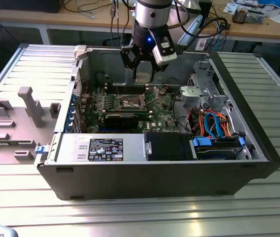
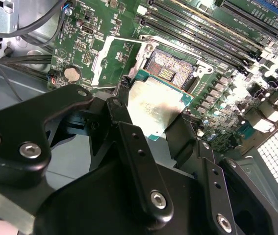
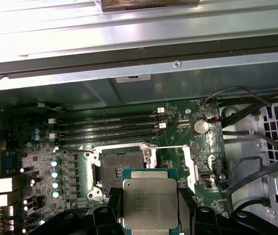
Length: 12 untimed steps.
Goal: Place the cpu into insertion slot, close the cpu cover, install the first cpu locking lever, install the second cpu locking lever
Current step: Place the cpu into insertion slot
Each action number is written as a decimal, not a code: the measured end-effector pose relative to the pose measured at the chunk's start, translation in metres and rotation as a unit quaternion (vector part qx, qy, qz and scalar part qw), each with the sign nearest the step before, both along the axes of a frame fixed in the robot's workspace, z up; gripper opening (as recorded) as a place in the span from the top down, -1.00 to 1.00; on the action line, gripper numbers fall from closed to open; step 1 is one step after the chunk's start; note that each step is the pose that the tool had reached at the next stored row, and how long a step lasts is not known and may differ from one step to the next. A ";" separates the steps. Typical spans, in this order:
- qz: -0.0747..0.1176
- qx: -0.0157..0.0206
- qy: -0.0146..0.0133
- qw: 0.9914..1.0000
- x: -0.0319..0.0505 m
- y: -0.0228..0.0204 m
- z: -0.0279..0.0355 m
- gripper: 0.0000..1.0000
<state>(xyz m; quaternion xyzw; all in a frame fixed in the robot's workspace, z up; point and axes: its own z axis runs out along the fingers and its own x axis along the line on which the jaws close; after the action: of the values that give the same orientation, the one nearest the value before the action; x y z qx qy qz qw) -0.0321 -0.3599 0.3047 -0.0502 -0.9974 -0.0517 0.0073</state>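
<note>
The cpu is held in the air, face flat toward the green board, upper middle of the frame in the exterior view. The gripper is clamped on it, with black fingers pressing two opposite edges, closed just to the chip's width. The insertion slot is bare and not under the chip yet. In both wrist views it sits just past the chip's far edge, offset and not lined up. In the exterior view the slot is below the chip and a bit toward the exterior view's left, clearly apart, no contact. The cpu cover is swung open beside the slot, off the socket. All this is inside the open computer case.
</note>
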 end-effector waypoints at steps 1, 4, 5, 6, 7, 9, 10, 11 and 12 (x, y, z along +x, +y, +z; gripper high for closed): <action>0.000 0.000 0.000 1.000 0.0000 0.0000 0.0000 -0.08; -0.001 0.000 0.000 1.000 0.0000 0.0000 -0.0002 -0.08; -0.001 0.000 0.000 1.000 0.0000 0.0000 -0.0002 -0.08; -0.001 0.000 0.000 1.000 0.0000 0.0000 -0.0002 -0.08; -0.001 0.000 0.000 1.000 0.0000 0.0000 -0.0003 -0.08; -0.002 0.000 0.000 1.000 0.0000 0.0000 -0.0004 -0.08; -0.002 0.000 0.000 1.000 0.0000 0.0000 -0.0004 -0.08; -0.002 0.000 0.000 1.000 0.0000 0.0000 -0.0005 -0.08; -0.002 0.000 0.000 1.000 0.0000 0.0000 -0.0005 -0.08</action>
<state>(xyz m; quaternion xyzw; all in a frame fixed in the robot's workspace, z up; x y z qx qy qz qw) -0.0321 -0.3599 0.3042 -0.0526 -0.9972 -0.0517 0.0071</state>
